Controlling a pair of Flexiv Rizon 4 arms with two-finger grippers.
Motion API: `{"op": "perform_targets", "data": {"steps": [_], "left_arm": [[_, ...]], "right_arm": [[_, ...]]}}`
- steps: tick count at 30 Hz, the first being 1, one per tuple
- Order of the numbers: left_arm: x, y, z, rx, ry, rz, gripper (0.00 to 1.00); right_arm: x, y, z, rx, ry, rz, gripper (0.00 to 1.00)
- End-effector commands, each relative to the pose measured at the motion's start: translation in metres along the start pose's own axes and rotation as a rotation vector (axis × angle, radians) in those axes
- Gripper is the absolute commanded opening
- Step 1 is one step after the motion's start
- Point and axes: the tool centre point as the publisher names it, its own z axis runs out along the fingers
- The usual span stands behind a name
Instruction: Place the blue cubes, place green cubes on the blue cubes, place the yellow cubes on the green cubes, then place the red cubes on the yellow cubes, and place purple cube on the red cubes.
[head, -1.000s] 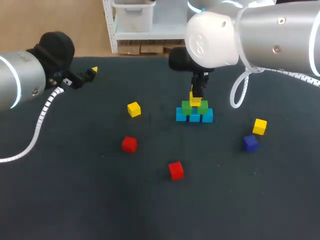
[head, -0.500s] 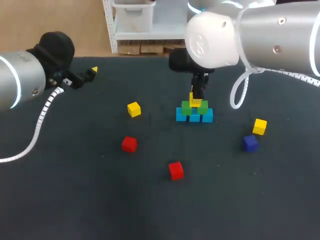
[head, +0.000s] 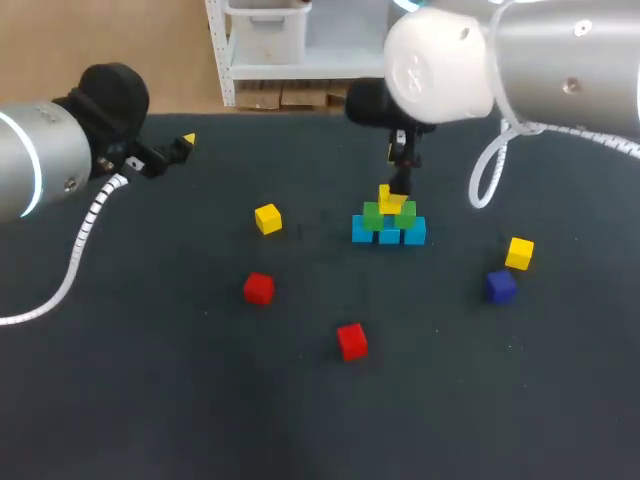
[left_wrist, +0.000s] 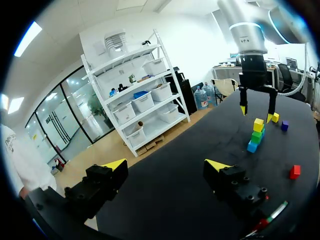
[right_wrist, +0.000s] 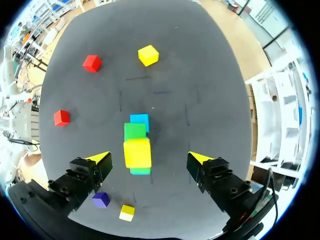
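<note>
Yellow cube (right_wrist: 137, 153) atop green cubes (right_wrist: 135, 131), under spread right jaws, just released.

The dark bench (head: 150, 380) carries a row of blue cubes (head: 389, 233) near its middle, seemingly three, side by side with small gaps between them. A loose yellow cube (head: 267, 218) lies well apart to their left. Nearer the front lie a red cube (head: 258, 288) and a second red cube (head: 352, 341), apart from each other. At the right, a second yellow cube (head: 519, 253) sits just beside a purple cube (head: 500, 286).
</note>
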Motion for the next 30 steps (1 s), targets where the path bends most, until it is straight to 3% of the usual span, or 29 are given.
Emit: {"op": "perform_targets", "data": {"steps": [1,11,17,30], "left_arm": [[0.0,-0.001,0.0,-0.004,-0.001,0.0,1.0],[0.0,-0.001,0.0,-0.004,-0.001,0.0,1.0],[0.0,-0.001,0.0,-0.004,-0.001,0.0,1.0],[0.0,-0.001,0.0,-0.004,-0.001,0.0,1.0]], "right_arm": [[0.027,0.017,-0.019,0.065,-0.058,0.035,1.0],[0.067,0.026,-0.035,0.113,-0.067,0.128,1.0],[0.094,0.033,-0.021,0.098,-0.01,0.156,1.0],[0.144,0.043,-0.001,0.086,0.002,0.245,1.0]]}}
